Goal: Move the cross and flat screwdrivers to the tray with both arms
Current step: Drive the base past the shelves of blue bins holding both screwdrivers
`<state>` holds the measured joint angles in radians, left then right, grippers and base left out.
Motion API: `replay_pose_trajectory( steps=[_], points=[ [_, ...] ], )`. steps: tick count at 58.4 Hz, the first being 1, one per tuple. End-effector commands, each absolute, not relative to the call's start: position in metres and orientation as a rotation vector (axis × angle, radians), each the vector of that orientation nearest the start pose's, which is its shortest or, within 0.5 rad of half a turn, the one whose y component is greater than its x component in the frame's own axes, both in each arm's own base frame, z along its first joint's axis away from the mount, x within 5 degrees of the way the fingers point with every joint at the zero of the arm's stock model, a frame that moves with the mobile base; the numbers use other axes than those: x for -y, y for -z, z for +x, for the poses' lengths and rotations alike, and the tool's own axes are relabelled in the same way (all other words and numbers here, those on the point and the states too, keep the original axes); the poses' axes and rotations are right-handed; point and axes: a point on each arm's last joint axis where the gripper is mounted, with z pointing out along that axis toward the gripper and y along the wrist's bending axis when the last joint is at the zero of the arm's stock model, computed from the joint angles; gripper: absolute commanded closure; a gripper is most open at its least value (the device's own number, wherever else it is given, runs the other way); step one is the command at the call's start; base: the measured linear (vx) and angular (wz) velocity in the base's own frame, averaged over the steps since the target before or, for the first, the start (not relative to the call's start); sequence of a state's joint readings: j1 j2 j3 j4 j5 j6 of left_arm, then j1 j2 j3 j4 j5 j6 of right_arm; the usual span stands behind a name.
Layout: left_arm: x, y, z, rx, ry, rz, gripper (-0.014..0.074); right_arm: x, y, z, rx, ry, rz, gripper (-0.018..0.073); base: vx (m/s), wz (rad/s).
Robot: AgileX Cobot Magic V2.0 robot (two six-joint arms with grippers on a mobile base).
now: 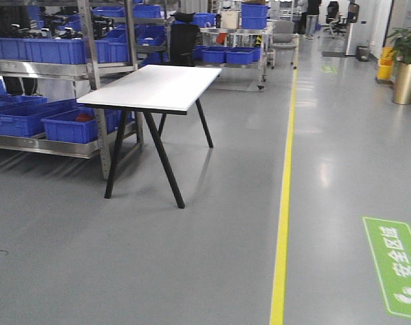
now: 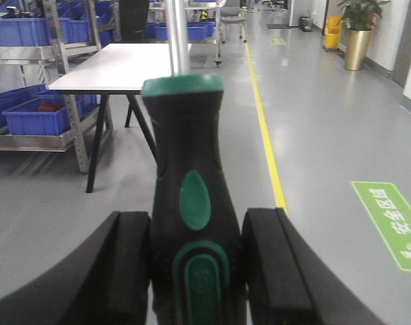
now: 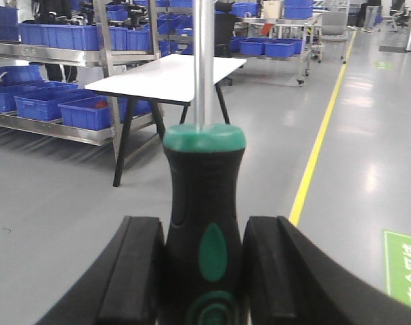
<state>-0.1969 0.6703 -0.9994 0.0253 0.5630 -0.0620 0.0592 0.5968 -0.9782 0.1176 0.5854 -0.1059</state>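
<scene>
Each arm was loaded; the tray was not shown in any view.
On the grey floor (image 1: 191, 271) a white desk (image 1: 154, 87) was seen ahead. The left arm's screwdriver (image 2: 188, 169) was clamped by its handle in the left tool (image 2: 197, 264), which was closed on it. The right arm's screwdriver (image 3: 205, 183) was held likewise in the right tool (image 3: 204, 264). Each shaft was pointed up from its tool. Cross and flat could not be told apart.

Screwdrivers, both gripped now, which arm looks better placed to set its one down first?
Right, marginally: its screwdriver sits straight between the fingers; the left screwdriver leans slightly. No tray is in view, so reach can't be compared.
</scene>
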Motion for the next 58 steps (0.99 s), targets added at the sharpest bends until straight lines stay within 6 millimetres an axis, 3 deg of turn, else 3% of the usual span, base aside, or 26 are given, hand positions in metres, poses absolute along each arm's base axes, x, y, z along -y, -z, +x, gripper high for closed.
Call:
replay_pose_trajectory(
  steps=[1, 58],
  points=[
    [0.0213, -0.4543, 0.1086, -1.593, 0.185, 0.117, 0.0594, -0.0102, -0.4527, 0.0899, -1.562, -0.086, -0.091, 0.0567, 0.47, 0.20],
    [0.0214, -0.4542, 0.1090, -1.594, 0.185, 0.117, 0.0594, -0.0102, -0.4527, 0.0899, -1.563, -0.086, -0.091, 0.0567, 0.49, 0.32]
  ],
)
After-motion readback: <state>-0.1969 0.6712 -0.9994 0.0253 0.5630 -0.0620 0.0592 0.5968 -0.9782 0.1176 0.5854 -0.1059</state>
